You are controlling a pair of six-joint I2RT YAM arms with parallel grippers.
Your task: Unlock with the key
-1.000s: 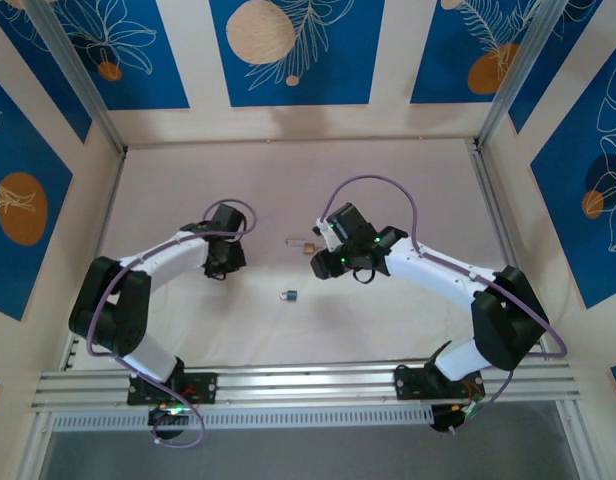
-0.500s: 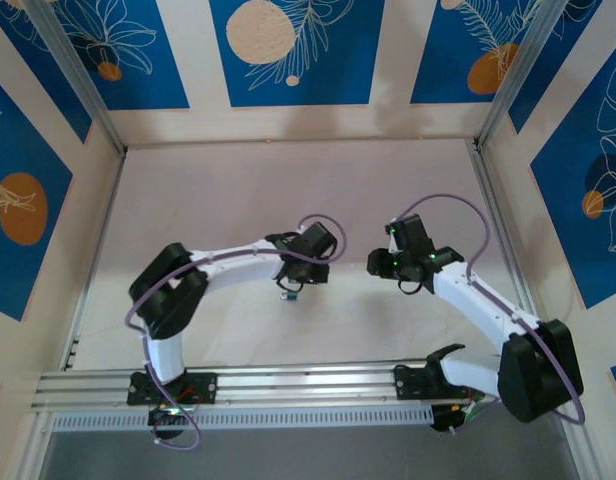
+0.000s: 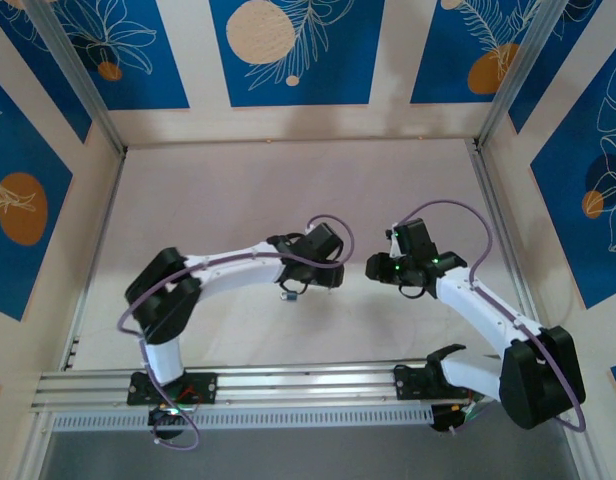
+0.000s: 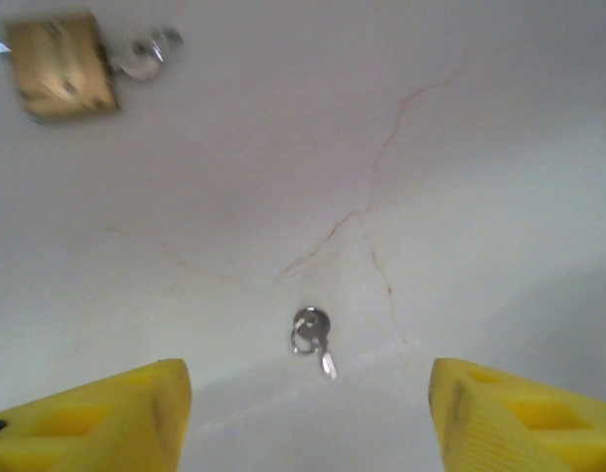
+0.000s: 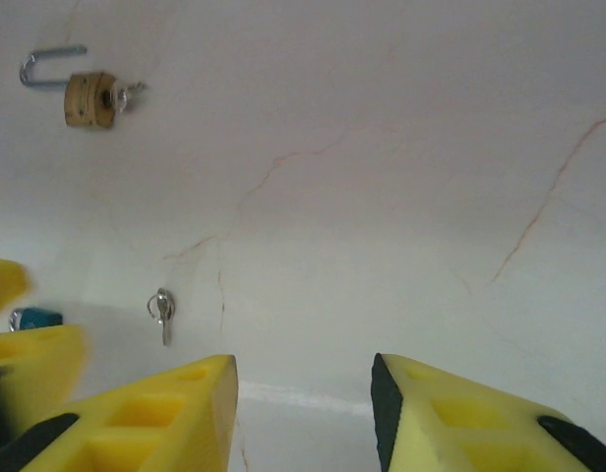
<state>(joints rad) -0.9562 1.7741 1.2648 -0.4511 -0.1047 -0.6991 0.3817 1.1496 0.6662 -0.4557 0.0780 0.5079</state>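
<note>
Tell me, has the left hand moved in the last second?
Yes. The left hand swung right, away from the left side rail, ending by the key.

Readable text: none.
Padlock [image 5: 90, 99]: brass body is blurred; no lettering or brand can be made out.
Key [image 5: 34, 318]: silver head, too small to show any marking.
Wall panels [image 3: 288, 50]: blue with a pale leaf and circle pattern, carrying no words or numbers.
</note>
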